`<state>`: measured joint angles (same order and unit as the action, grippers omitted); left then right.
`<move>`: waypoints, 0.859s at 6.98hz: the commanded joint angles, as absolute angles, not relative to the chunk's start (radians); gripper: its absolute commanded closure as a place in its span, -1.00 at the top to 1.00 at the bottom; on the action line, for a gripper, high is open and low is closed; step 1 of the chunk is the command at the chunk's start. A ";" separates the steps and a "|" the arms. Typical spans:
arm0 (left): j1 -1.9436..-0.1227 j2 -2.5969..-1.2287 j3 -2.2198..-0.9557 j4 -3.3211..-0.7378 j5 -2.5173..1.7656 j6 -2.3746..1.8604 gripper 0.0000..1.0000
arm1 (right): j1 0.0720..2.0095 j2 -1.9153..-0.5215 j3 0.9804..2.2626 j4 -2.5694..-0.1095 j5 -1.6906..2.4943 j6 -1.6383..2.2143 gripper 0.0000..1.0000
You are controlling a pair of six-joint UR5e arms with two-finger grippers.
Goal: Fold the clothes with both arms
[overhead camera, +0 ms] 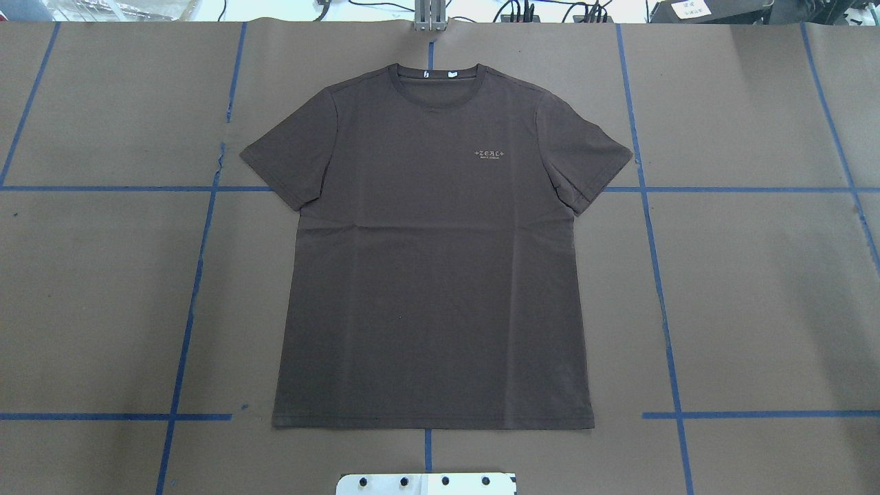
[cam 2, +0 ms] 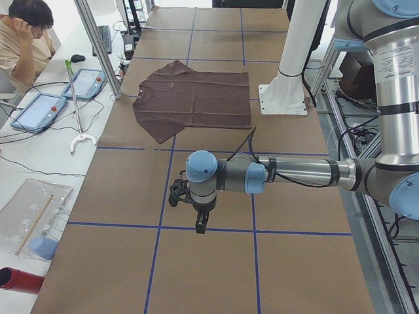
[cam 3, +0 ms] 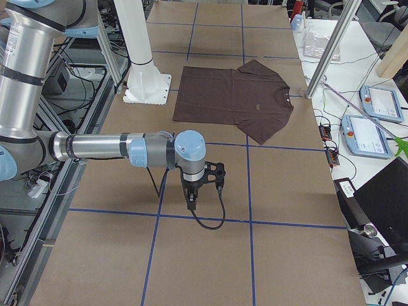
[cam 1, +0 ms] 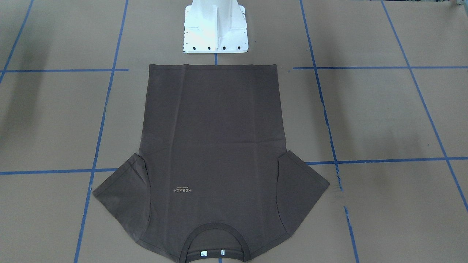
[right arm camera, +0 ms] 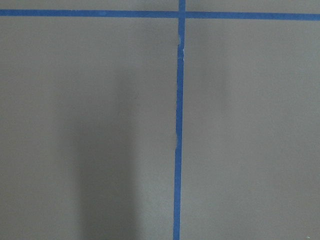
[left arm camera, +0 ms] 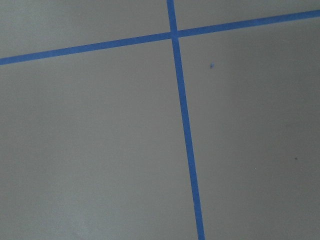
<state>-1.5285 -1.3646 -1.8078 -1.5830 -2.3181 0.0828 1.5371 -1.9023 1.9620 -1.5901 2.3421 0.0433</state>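
Observation:
The dark brown T-shirt lies flat and face up mid-table, sleeves spread, collar away from the robot and hem near the pedestal. It also shows in the front-facing view, exterior left view and exterior right view. My left gripper hangs over bare table, well to the shirt's side. My right gripper hangs over bare table on the other side. I cannot tell whether either is open or shut. Neither touches the shirt. Both wrist views show only brown table and blue tape.
The white pedestal base stands just behind the shirt's hem. Blue tape lines grid the brown table. A seated operator, tablets and a metal post are beyond the far edge. A laptop sits there too.

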 commanded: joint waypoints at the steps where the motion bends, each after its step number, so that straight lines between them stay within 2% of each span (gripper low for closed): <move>1: -1.528 -1.368 -1.813 -1.585 -2.316 0.087 1.00 | 1.537 -1.901 1.963 -1.588 2.344 0.040 1.00; 4: -1.528 -1.377 -1.818 -1.612 -2.318 0.084 1.00 | 1.537 -1.863 1.963 -1.585 2.353 0.052 1.00; 6: -1.528 -1.416 -1.816 -1.865 -2.310 0.081 1.00 | 1.537 -1.746 1.948 -1.507 2.341 0.054 1.00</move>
